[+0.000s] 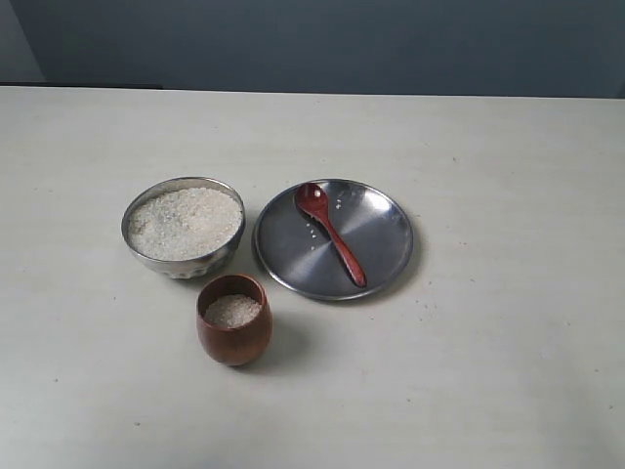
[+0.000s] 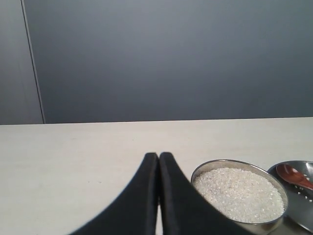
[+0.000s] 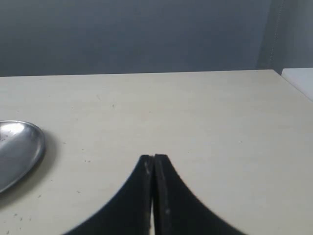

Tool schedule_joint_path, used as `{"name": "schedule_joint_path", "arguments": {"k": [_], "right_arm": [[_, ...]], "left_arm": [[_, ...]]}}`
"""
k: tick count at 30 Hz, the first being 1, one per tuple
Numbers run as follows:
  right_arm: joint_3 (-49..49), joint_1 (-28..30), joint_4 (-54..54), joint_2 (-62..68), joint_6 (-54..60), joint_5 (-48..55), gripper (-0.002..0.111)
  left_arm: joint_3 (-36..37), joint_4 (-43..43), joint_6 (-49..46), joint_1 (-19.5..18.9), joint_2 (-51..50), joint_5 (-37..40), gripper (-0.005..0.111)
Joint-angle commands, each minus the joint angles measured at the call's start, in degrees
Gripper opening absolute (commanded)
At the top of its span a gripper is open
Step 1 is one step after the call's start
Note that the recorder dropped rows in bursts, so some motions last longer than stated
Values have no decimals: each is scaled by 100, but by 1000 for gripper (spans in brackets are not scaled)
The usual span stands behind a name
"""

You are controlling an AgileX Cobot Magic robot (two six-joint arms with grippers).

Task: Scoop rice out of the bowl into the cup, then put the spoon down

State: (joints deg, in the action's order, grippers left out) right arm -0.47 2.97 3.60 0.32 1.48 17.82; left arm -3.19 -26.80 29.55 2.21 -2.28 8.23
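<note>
Evidently the spoon [image 1: 329, 233] lies on the steel plate [image 1: 386, 230] to catch stray grains [image 1: 312, 236]; the cup [image 1: 233, 337] holds rice [image 1: 232, 311]. My left gripper [image 2: 159, 159] and right gripper [image 3: 153, 159] sit pinched together, empty.

Wide open bench [image 1: 508, 371] on every outer side, yet only slim gaps among bowl [image 1: 186, 266], cup [image 1: 232, 342] and plate [image 1: 381, 230], crowded together mid-bench.
</note>
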Motion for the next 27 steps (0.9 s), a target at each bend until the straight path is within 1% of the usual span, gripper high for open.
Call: {"name": "schedule_joint_path", "arguments": {"k": [1,4,9,13,18,23,27], "right_arm": [[47,31,-32,-32,-1,-38,0],[47,31,-32,-32,-1,-38,0],[47,31,-42,-32,-1,-38,0],[47,31,-44,-32,-11,-38,0],[47,31,-44,-32,-1,-38,0],[47,31,-44,-32,-1,-38,0],[47,31,-44,-32,-1,-38,0]], "left_arm": [[29,79,-16,16,39,-54,0],[29,232,-279,16,39,-54,0],[87,1198,-1459,16,39,-74,0],[203,1488,-1592,16,39,-84,0],[319,2174,-2255,16,39,-261,0],[319,2389,-2401,16,39,-403,0],[319,2787,-2988,16,39,-394,0]]}}
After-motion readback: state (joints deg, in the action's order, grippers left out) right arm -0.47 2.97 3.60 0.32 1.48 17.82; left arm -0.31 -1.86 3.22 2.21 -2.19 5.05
